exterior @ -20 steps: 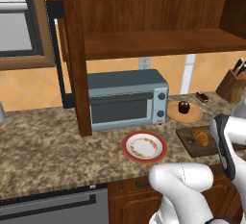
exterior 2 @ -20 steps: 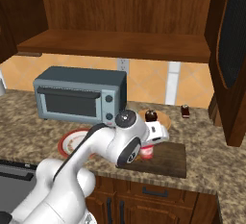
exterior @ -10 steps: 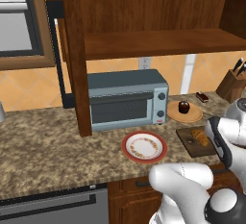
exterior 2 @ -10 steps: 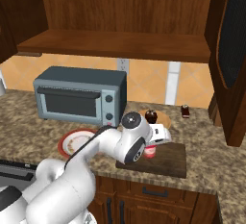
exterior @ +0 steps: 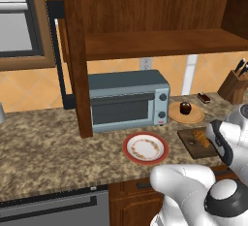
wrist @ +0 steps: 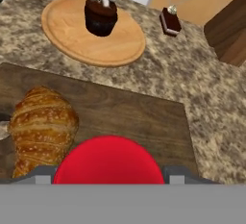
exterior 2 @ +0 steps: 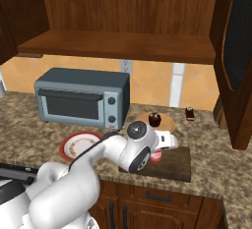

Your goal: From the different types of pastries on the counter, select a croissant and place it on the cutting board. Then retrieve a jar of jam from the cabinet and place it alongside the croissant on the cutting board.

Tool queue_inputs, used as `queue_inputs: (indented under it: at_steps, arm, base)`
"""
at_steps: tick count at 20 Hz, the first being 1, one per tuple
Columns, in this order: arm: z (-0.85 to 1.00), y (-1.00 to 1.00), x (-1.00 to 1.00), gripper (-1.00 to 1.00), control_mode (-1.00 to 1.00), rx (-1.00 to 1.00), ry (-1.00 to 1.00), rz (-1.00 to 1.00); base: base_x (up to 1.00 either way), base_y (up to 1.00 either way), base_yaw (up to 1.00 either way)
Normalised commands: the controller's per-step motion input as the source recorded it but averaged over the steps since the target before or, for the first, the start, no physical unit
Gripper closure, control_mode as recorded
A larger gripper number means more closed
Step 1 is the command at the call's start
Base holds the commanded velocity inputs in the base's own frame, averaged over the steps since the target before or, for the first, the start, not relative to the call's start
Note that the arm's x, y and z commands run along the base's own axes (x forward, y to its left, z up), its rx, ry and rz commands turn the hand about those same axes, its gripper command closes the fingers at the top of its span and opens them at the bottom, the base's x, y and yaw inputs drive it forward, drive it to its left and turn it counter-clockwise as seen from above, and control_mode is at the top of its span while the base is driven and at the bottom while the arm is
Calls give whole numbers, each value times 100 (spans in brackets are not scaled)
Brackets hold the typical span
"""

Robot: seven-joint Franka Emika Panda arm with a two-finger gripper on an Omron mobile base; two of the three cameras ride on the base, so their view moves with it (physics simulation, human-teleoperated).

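Observation:
The golden-brown croissant (wrist: 41,127) (exterior: 200,137) lies at the left end of the dark cutting board (wrist: 125,112) (exterior 2: 172,161) on the granite counter (exterior: 43,147). My gripper (wrist: 109,175) (exterior 2: 158,149) hangs low over the board, just right of the croissant. It is shut on the jar of jam (wrist: 109,163) (exterior 2: 155,156), whose red lid shows between the finger tips. Whether the jar touches the board I cannot tell. The open cabinet (exterior: 145,26) hangs above.
A dark cupcake (wrist: 101,14) (exterior 2: 154,119) stands on a round tan plate (wrist: 72,35) behind the board, a cake slice (wrist: 169,21) to its right. A red-rimmed plate (exterior: 145,147) and grey toaster oven (exterior: 126,99) sit left. A knife block (exterior: 235,84) stands far right.
The hand with the jar has sunk a little toward the cutting board, and the arm's elbow has dropped lower. The croissant and the other pastries have stayed in place.

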Motion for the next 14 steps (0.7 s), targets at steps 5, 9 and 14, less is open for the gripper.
queue_inputs:
  at_steps: [5,9,14]
  arm:
    - [-24,0,20,100,-100,0,-8,-4]
    - [-31,0,20,100,-100,0,-10,-1]
    - [-41,0,31,100,-100,0,-5,-1]
  base:
    - [0,0,0]
    - [0,0,0]
    - [0,0,0]
